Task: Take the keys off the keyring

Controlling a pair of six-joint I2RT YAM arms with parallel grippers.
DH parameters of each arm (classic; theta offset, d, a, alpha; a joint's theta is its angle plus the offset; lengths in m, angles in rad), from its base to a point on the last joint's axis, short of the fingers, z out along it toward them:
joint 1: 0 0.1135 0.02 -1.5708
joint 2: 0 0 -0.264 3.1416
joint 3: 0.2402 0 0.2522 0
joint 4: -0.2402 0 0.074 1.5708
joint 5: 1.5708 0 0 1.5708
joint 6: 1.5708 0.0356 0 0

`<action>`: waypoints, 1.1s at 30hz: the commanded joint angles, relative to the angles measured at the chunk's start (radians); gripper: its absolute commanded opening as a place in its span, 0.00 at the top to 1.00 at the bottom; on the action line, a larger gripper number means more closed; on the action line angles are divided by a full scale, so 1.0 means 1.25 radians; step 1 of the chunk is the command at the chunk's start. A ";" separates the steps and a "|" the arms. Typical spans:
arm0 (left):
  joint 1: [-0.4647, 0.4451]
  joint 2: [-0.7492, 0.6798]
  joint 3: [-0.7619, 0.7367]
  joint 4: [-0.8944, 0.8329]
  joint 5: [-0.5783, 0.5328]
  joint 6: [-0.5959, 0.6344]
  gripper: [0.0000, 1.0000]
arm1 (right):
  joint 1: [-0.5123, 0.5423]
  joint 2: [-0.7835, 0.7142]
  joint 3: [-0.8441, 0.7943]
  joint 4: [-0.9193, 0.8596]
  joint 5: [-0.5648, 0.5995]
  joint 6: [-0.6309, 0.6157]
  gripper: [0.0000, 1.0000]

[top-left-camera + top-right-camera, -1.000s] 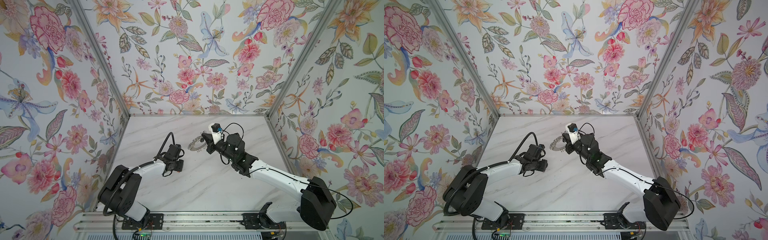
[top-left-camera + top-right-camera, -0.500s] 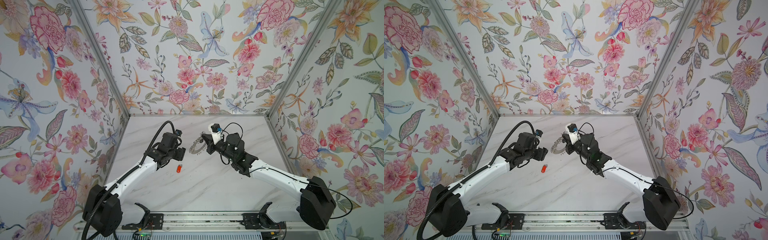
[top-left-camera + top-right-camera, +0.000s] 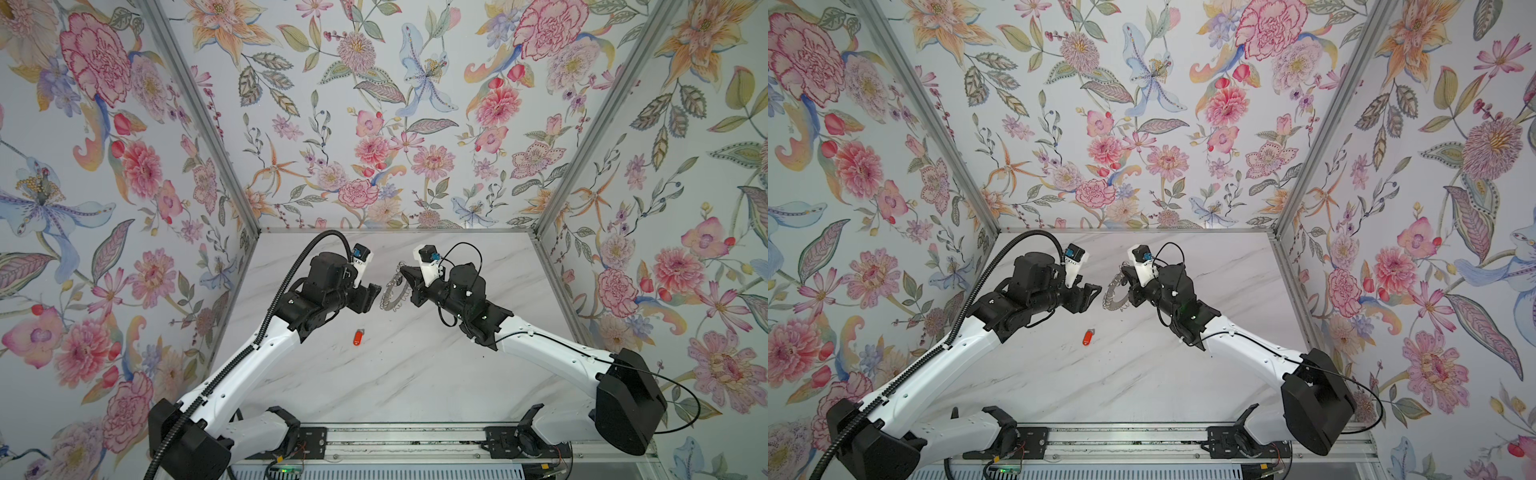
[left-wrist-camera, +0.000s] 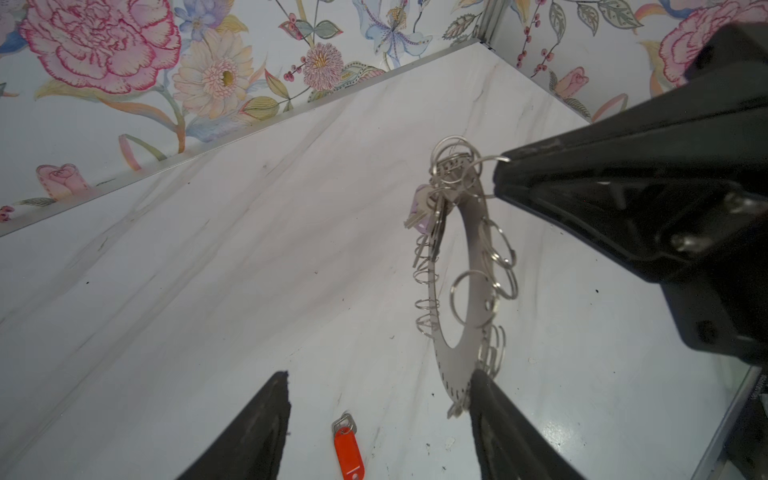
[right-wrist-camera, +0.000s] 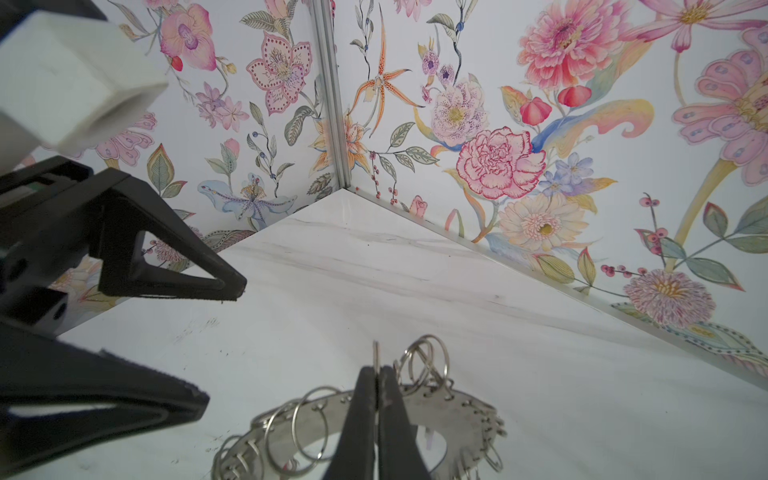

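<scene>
Marble bench (image 3: 415,374); right claw (image 5: 377,372) pinches keyring (image 4: 451,365) rim, likely stiff, slippery; left claw (image 4: 378,374) wide; take light keys (image 4: 424,208) beside right claw.

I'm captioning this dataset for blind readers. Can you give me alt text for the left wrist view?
The right gripper pinches a wire loop of the silver keyring, which hangs above the marble table with a pale tag and silver key on it. An orange-red fob lies loose on the table before the open left gripper.

Orange-red fob (image 3: 358,338), silver keyring (image 4: 454,365), white marbled table (image 3: 374,386), floral walls (image 3: 374,104)
</scene>
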 commanded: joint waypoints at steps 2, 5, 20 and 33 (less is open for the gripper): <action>-0.035 0.019 0.039 0.023 0.049 -0.017 0.34 | -0.003 0.005 0.036 0.017 -0.009 0.012 1.00; -0.047 0.036 0.041 0.030 0.044 -0.013 0.37 | -0.001 0.006 0.040 0.016 -0.009 0.012 1.00; -0.053 0.107 0.069 0.062 0.067 0.002 0.65 | 0.005 0.001 0.041 0.018 -0.013 0.008 1.00; -0.054 0.132 0.064 0.061 0.070 -0.007 0.81 | 0.014 -0.008 0.037 0.031 -0.023 0.003 1.00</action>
